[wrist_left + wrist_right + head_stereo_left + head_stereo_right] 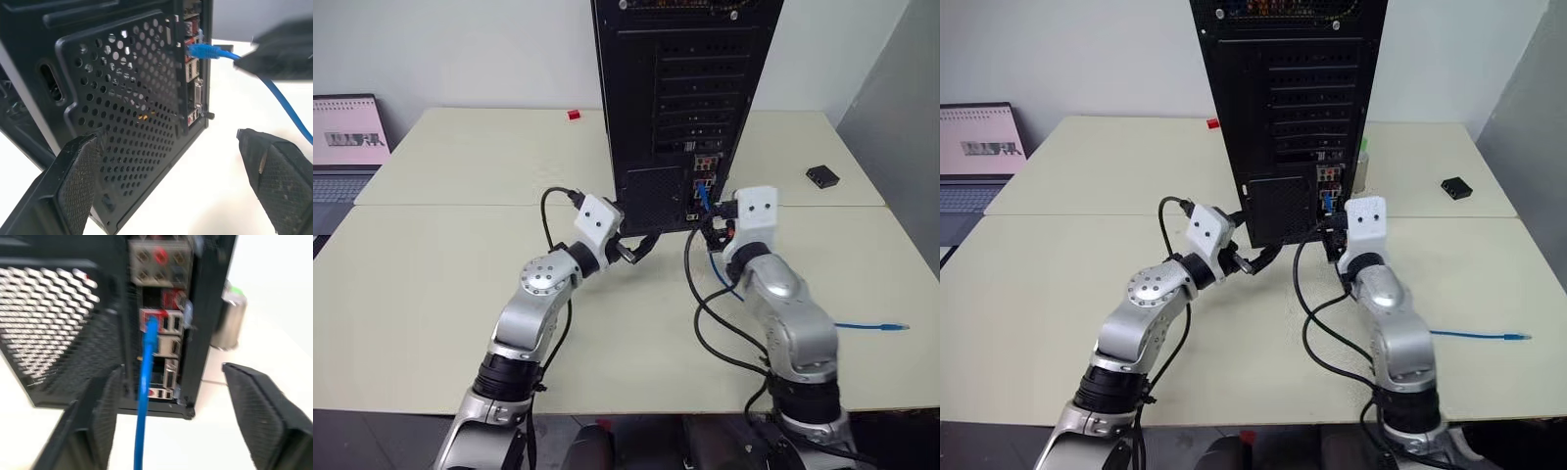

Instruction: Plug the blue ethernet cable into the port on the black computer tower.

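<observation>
The black computer tower [685,88] stands upright at the table's middle back, rear panel facing me. The blue ethernet cable [144,382] has its plug [203,50] seated in the port [150,320] on the connector strip. From there it drops to the table and trails right to its free end [899,325]. My right gripper [173,374] is open just in front of the connector strip, its fingers wide on either side of the cable and not touching it. My left gripper [166,147] is open and empty, close to the perforated grille [127,107] low on the tower.
A laptop [347,147] sits at the far left edge. A small black box [821,176] lies at the right back and a small red piece [574,115] at the left back. A silver cylinder [230,320] stands beside the tower. Black robot cables [705,323] loop over the table.
</observation>
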